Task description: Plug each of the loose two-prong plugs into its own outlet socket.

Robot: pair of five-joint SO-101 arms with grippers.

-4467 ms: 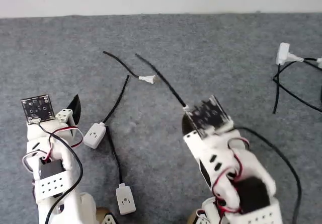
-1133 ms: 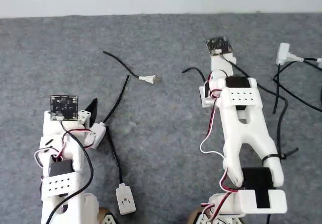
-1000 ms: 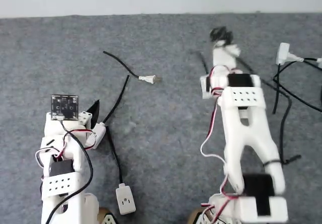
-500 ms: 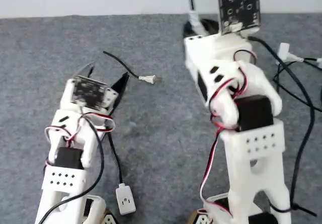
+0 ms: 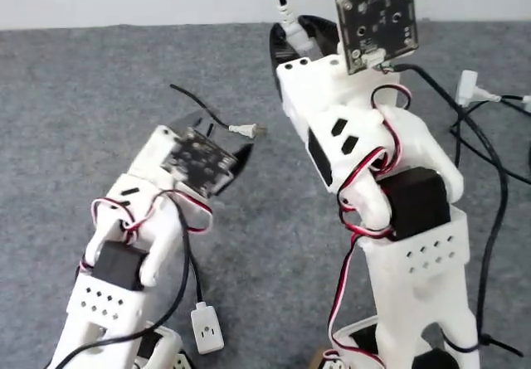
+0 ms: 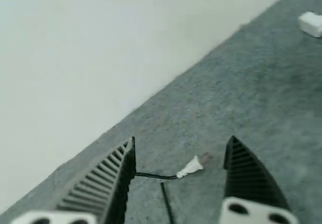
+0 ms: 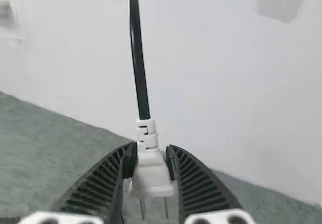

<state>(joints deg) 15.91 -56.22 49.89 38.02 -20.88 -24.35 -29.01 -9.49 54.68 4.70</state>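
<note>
My right gripper (image 7: 150, 151) is shut on a white two-prong plug (image 7: 150, 176), held high with its prongs pointing down and its black cord (image 7: 138, 58) rising above it. In the high view this right gripper (image 5: 297, 31) and its plug (image 5: 290, 22) are up near the far edge of the carpet. A second loose plug (image 5: 242, 130) lies on the carpet just beyond my left gripper (image 5: 217, 139). That left gripper (image 6: 181, 148) is open, and the plug (image 6: 191, 167) shows between its fingers, farther off. A white outlet socket (image 5: 207, 327) lies near the front.
A grey carpet (image 5: 75, 95) covers the table, with a pale wall behind. At the far right, a white plug block (image 5: 467, 87) sits among tangled black cables (image 5: 477, 149). The socket's black cord (image 5: 195, 282) runs under the left arm.
The right arm has risen and swung over, lifting its plug and cord off the carpet. The left arm has moved from beside a socket toward the loose plug.
</note>
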